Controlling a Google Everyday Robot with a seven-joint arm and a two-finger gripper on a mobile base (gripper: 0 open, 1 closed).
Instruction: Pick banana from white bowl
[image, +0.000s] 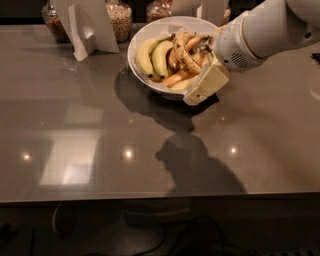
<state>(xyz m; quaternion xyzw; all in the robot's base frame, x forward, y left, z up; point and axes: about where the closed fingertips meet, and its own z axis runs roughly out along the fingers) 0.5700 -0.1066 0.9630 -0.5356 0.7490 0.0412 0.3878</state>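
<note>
The white bowl (145, 37) stands at the back centre of the grey table, lined with white paper. In it lie two smooth yellow-green bananas (150, 57), an orange-brown one (176, 77), and the overripe spotted banana (184, 52) across the middle. My gripper (206, 82) hangs over the bowl's right front rim, its cream finger (207, 85) pointing down and left beside the bananas. The white arm comes in from the upper right and hides the bowl's right side.
Glass jars of grain (120, 20) and a white card stand (85, 25) are at the back left. More jars (160, 10) stand behind the bowl. The table's front edge (150, 197) runs across the lower part of the view.
</note>
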